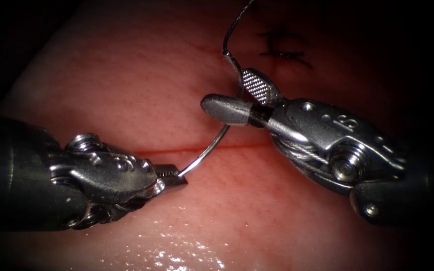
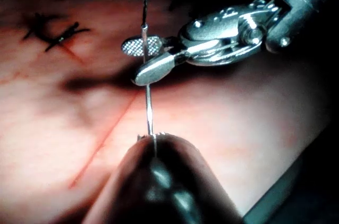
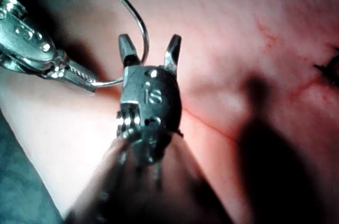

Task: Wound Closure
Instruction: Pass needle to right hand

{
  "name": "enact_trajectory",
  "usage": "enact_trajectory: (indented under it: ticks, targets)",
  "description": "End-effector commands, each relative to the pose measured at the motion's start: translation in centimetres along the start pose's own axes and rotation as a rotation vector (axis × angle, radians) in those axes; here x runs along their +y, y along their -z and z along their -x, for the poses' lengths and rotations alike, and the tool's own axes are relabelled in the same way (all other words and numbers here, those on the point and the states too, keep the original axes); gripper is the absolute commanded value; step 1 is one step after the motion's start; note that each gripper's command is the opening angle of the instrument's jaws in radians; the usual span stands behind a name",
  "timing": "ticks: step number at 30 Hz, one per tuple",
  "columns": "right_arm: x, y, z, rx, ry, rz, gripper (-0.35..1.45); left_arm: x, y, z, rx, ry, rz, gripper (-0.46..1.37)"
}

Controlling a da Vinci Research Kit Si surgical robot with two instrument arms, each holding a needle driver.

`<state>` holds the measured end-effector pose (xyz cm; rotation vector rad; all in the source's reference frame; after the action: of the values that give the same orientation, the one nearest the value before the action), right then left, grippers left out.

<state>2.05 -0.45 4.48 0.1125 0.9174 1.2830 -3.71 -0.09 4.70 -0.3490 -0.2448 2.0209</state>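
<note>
Steel needle point(image 1: 212, 145) hung clear above the tissue point(image 1: 126, 90): your left tool point(image 1: 177, 175) clenched its pointed end, while your right tool point(image 1: 237, 98) stood released around its thread point(image 1: 234, 22) end.

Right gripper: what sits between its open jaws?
The needle passes between the right gripper with its jaws open around it, near its thread end. The left gripper holds the tip end, above the tissue. One jaw covers part of the curve.

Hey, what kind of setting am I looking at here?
Likely a surgical suturing practice bench. The left pincer holds a curved needle near its tip above the cut in the tissue; the right pincer is open around the needle; a finished stitch shows.
</note>
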Motion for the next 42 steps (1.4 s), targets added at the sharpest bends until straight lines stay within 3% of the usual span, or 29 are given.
enact_trajectory:
  ticks: [1, 16, 17, 22, 24, 32, 34, 36, 42]
  targets:
    - [-0.01, -0.01, 0.01, 0.002, 0.001, 0.001, 0.94, -0.01, 0.03, 0.0, 0.007, 0.007, 0.004, -0.35]
    - [-0.02, -0.03, 0.03, 0.001, -0.1, 0.005, 0.72, 0.02, 0.11, -0.03, 0.022, 0.037, -0.002, -0.35]
    - [-0.03, -0.03, 0.03, 0.0, -0.112, 0.005, 0.66, 0.02, 0.11, -0.03, 0.022, 0.038, -0.002, -0.35]
    - [-0.04, -0.02, 0.04, -0.003, -0.177, 0.004, -0.04, 0.02, 0.11, -0.03, 0.021, 0.034, -0.004, -0.35]
    - [-0.06, -0.02, 0.05, -0.003, -0.189, 0.004, -0.17, 0.02, 0.11, -0.04, 0.026, 0.033, -0.003, -0.35]
    - [-0.09, -0.04, 0.06, -0.006, -0.189, -0.01, -0.16, 0.02, 0.13, -0.05, 0.039, 0.039, -0.004, -0.35]
    - [-0.09, -0.04, 0.06, -0.007, -0.189, -0.013, -0.2, 0.02, 0.13, -0.05, 0.039, 0.035, -0.006, -0.35]
    - [-0.09, -0.04, 0.06, -0.008, -0.189, -0.016, -0.35, 0.02, 0.13, -0.05, 0.039, 0.031, -0.007, -0.35]
    - [-0.1, -0.02, 0.05, -0.008, -0.19, -0.012, -0.35, 0.02, 0.13, -0.05, 0.039, 0.022, -0.009, -0.35]
